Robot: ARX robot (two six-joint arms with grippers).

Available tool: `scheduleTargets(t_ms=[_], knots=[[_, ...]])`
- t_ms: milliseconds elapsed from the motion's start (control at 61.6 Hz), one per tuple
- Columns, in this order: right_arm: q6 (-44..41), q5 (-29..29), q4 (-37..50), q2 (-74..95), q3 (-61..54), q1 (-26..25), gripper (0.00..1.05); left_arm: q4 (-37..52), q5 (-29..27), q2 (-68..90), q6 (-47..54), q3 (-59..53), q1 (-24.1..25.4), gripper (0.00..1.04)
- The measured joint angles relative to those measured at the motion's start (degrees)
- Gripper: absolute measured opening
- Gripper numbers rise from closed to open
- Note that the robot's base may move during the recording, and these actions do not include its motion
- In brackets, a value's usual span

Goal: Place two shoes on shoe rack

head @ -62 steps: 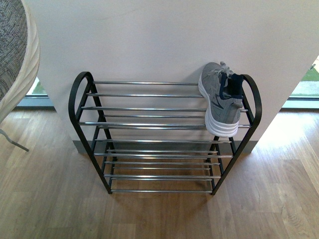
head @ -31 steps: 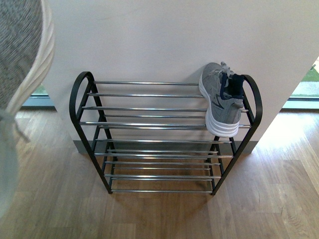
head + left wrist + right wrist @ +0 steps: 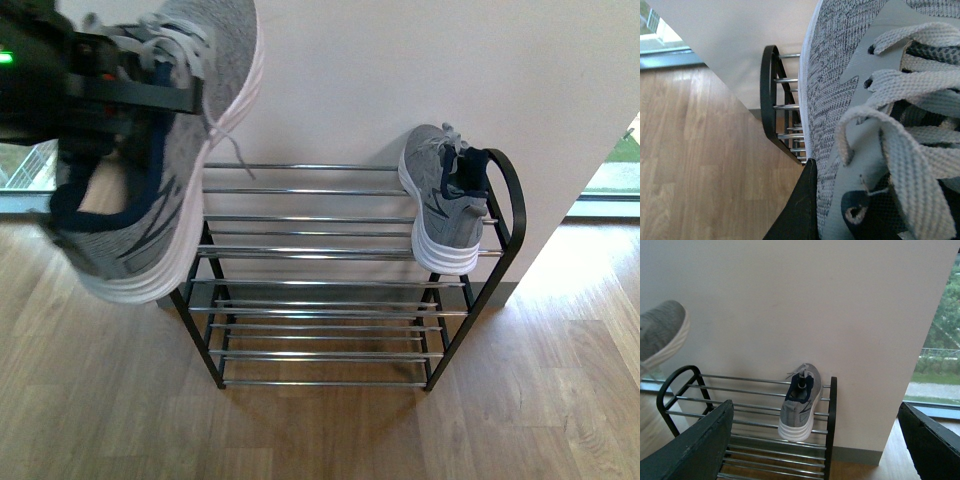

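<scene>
While the left hand [image 3: 125, 92] is clamped on one grey sneaker [image 3: 165, 190], it holds that shoe up in the air, close to the front camera, with the toe toward the white wall [image 3: 400, 70]. One black finger [image 3: 799, 207] presses on the shoe's side, near the white laces. The lifted sneaker is in front of the left end of the shoe rack [image 3: 320, 252] and hides it. The right hand [image 3: 815, 409] has its fingers wide apart, with nothing in it, and it faces the rack. The other grey sneaker [image 3: 447, 210] sits on the top row of shiny bars at the right end, just beside the black arched side. That makes two sneakers, one rack and two hands. A wood floor [image 3: 320, 430] lies under the rack. Part of the shoe is hidden by the left hand, and the shoe's toe is cut off at the edge of the front view.
</scene>
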Motion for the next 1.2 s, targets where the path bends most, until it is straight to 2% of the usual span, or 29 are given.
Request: scheduleTargets(t_ms=[276,373,568,958,1201], knots=[[0.0,0.0,0.0,0.0,0.0,0.0,0.95,-9.3,1.0,24.0,-14.9,22.3,-1.9,0.02],[0.0,0.0,0.0,0.0,0.0,0.0,0.95,-13.6,2.9,33.5,-18.6,34.5,-4.3,0.02],[0.0,0.0,0.0,0.0,0.0,0.0,0.95,-22.1,5.1,46.4,-21.9,54.6,-7.5,0.02],[0.0,0.0,0.0,0.0,0.0,0.0,0.95,-41.3,5.8,69.1,-23.2,92.3,-8.8,0.02],[0.0,0.0,0.0,0.0,0.0,0.0,0.95,-47.5,6.9,76.6,-22.8,107.4,-9.1,0.03]])
